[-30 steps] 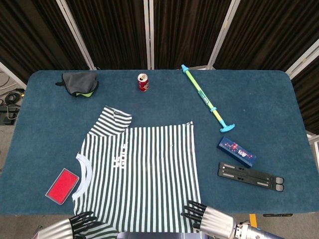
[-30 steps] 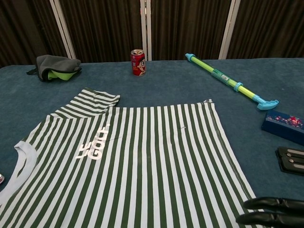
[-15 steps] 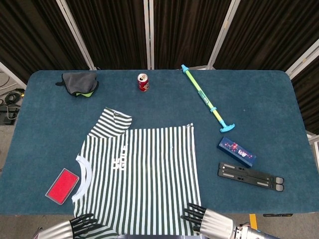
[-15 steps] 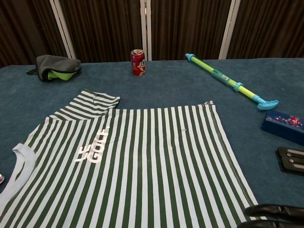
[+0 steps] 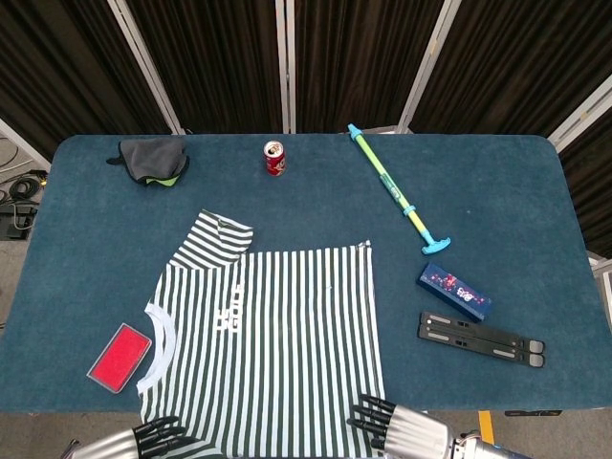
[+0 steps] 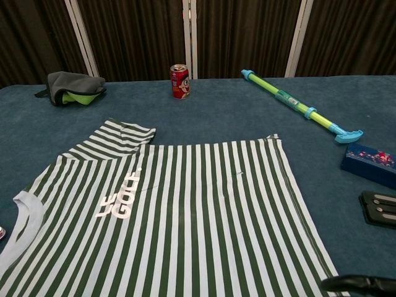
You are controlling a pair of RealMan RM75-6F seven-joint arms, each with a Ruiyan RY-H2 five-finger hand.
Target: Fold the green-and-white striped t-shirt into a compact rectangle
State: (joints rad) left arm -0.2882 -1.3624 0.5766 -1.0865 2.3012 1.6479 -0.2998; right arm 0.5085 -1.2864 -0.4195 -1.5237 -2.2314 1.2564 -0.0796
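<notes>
both hands low at the near table edge: right hand [image 5: 397,427] with dark fingers on the shirt's near hem corner, left hand [image 5: 153,438] likewise at the near collar-side corner. cannot tell whether either is pinching the cloth or only resting on it; most of each hand in view from above.

largest first: table [image 5: 497,210], blue cloth over the top, carrying everything.

shirt [image 5: 268,335] next, spread nearly flat on the near-centre, collar toward the robot's left, hem toward its right, far sleeve turned in over itself. near edge hanging off or at the table's lip. no body fold visible yet, so judged barely begun: sleeves, lengthwise fold and final halving all left.

then smaller things, all well apart from the shirt: long green-and-blue tube [image 5: 397,187], black folded stand [image 5: 480,338], grey bundle [image 5: 151,159], blue box [image 5: 455,291], red pad [image 5: 119,357] just beside the collar, can [image 5: 274,158].

containers: can upright, contents unseen; blue box closed, contents unseen.
</notes>
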